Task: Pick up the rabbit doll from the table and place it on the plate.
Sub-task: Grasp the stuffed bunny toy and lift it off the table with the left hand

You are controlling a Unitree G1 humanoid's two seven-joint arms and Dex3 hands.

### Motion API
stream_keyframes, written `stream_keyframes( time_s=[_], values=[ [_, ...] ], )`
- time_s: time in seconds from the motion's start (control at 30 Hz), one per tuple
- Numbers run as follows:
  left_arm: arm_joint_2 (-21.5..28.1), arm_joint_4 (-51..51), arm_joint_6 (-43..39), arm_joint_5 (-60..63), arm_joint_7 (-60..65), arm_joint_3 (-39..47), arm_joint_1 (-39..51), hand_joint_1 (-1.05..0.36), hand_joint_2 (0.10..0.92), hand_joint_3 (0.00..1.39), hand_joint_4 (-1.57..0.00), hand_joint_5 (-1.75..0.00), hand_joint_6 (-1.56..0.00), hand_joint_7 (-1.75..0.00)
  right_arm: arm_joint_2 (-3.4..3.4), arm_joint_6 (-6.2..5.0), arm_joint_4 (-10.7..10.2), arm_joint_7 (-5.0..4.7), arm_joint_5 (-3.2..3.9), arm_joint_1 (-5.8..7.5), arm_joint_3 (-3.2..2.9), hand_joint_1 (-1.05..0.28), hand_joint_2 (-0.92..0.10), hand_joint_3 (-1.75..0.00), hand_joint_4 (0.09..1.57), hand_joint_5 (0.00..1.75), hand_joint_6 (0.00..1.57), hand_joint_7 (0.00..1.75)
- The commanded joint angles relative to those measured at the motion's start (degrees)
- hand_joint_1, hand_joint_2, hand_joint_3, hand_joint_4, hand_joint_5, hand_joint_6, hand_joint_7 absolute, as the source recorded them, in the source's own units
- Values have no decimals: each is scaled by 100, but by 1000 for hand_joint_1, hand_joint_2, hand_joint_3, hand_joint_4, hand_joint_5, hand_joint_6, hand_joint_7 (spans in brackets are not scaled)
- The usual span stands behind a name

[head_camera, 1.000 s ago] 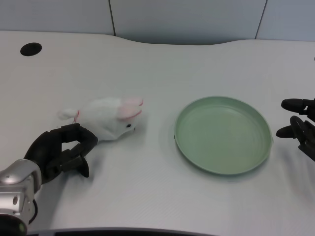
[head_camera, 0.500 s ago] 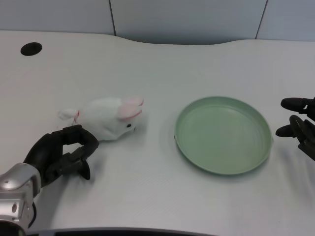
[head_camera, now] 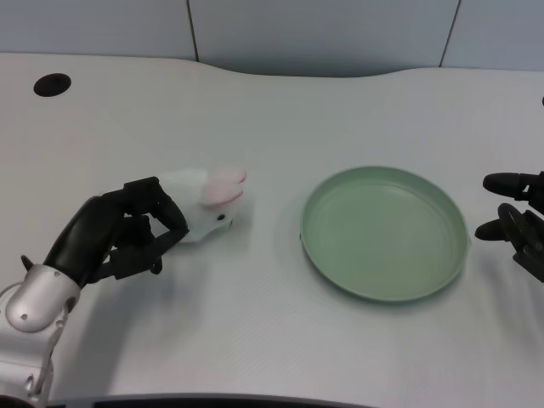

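Left hand now up against the rabbit doll, fingers over its rear half.

Rabbit doll: rear half hidden behind the left hand; only the head, pink ears and a bit of white body show. Contact between the fingers and the doll can't be confirmed; the fingers curl over the doll's back, possibly touching it, and the far side is out of sight. Left forearm cut off by the bottom-left corner. Right hand cut off by the right edge, only some fingers showing. Table runs off the left, right and bottom edges. Dark hole at the far left of the table: too small to tell what's inside.
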Motion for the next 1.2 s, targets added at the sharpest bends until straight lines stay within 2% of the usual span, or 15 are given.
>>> stream_keyframes(
  time_s=[0.03, 0.07, 0.13, 0.17, 0.2, 0.3, 0.4, 0.47, 0.53, 0.63, 0.7, 0.83, 0.97, 1.1, 1.2],
  values=[
    [313, -223, -264, 379, 213, -148, -47, -509, 921, 331, -481, -1697, -471, -1434, -54, 77, -102, -54, -1, 64, 11, -275, -921, -478, 356, 1306, 412, 817],
    [361, -260, -368, 482, 278, -187, -87, -506, 921, 325, -473, -1689, -471, -1408, -47, 83, -92, -47, 13, 59, 3, -274, -921, -478, 357, 1304, 412, 815],
    [539, -350, -581, 912, 545, -328, -216, -508, 921, 254, -484, -1492, -516, -1160, -40, 54, -80, -13, 32, 65, 1, -274, -921, -481, 365, 1309, 415, 814],
    [645, -384, -656, 1222, 756, -420, -300, -533, 921, 236, -483, -1349, -514, -1007, -35, 40, -81, -5, 35, 72, 1, -278, -921, -483, 367, 1316, 415, 814],
    [741, -406, -702, 1520, 966, -508, -375, -568, 921, 202, -488, -1139, -523, -749, -29, 24, -84, -4, 32, 80, 3, -283, -921, -481, 363, 1321, 415, 814],
    [995, -384, -759, 2376, 1597, -799, -642, -622, 921, 135, -428, -853, -516, -285, -17, -47, -79, -11, 2, 98, 13, -274, -921, -482, 361, 1327, 416, 813],
    [1177, -213, -805, 2988, 2099, -1084, -936, -660, 921, 62, -383, -497, -446, -45, -17, -93, -63, 5, -8, 105, 22, -256, -921, -498, 373, 1330, 418, 811],
    [1206, -15, -837, 3099, 2165, -1220, -1148, -664, 921, 54, -383, -443, -437, -18, -10, -78, -87, -1, -9, 117, 30, -254, -921, -503, 374, 1329, 419, 810],
    [1210, 281, -835, 3196, 2097, -1400, -1478, -764, 921, 70, -187, -302, -287, -4, 7, -33, -185, -27, -17, 160, 48, -265, -921, -499, 373, 1325, 422, 810],
    [1218, 615, -723, 3337, 1918, -1669, -1856, -826, 921, 90, -73, -220, -204, 0, 17, -43, -217, 8, 13, 198, 54, -275, -921, -496, 355, 1314, 415, 804],
    [1188, 893, -577, 3476, 1687, -1902, -2191, -873, 921, 116, -24, -179, -148, -1, 31, 21, -259, 11, 51, 228, 50, -292, -921, -488, 356, 1320, 418, 804],
    [976, 1476, -217, 3538, 1279, -2218, -2734, -915, 921, 120, 0, -29, -57, -11, 40, 78, -366, 5, 68, 298, 49, -300, -921, -471, 367, 1331, 426, 804],
    [620, 2374, 151, 3721, 1114, -2623, -3337, -970, 921, 116, 1, -1, -2, 0, 35, -28, -393, 61, 66, 375, 45, -308, -921, -466, 368, 1330, 430, 807],
    [201, 3235, 561, 3645, 707, -2793, -3822, -1009, 921, 108, 1, 1, 1, 1, 66, 31, -556, 35, 83, 474, 38, -288, -921, -484, 368, 1319, 423, 802],
    [-27, 3636, 773, 3628, 572, -2881, -4002, -1023, 920, 80, -5, -3, -2, -1, 69, 35, -631, 122, 142, 534, 28, -288, -921, -492, 370, 1326, 422, 805]
  ],
)
